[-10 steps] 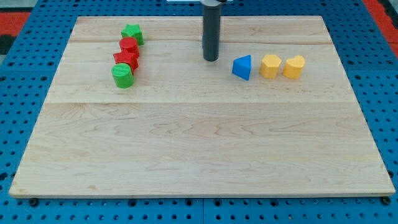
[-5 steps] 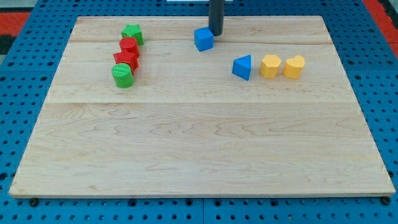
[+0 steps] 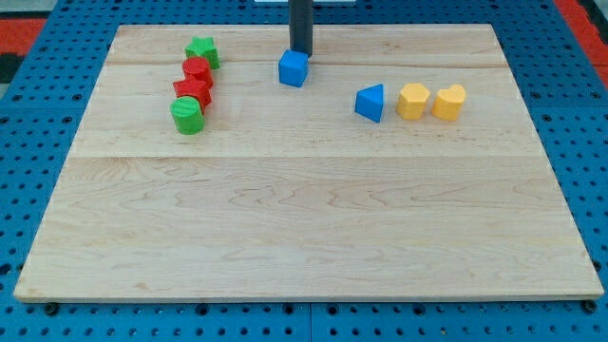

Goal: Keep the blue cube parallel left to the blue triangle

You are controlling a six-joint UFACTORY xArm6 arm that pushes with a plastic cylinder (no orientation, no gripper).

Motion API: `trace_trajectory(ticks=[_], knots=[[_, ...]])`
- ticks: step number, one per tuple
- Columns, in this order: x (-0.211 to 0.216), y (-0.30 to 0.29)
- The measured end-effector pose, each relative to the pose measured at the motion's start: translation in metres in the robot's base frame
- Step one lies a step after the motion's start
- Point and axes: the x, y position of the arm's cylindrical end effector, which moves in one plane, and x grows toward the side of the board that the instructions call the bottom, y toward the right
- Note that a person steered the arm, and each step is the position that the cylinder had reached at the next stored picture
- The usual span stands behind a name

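Blue cube [image 3: 294,68] just below my tip [image 3: 300,52], seemingly touching.

Pale wooden tabletop [image 3: 304,228] fills most of frame. Blue perforated base [image 3: 19,123] borders it; red patches in both upper corners. Even light.

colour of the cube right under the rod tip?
Blue. The cube sits just below my tip in the camera view, the only view.

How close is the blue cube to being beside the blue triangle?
Not beside it yet: the blue cube sits to the view's left of the blue triangle. In hand: my tip rests just above the cube. Left: the cube lies higher up than the triangle, not level.
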Motion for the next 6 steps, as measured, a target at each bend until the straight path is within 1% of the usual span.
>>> trace_trajectory(ticks=[1, 3, 4, 6], knots=[[0.014, -0.013], [0.019, -0.067], [0.033, -0.067], [0.033, -0.022]])
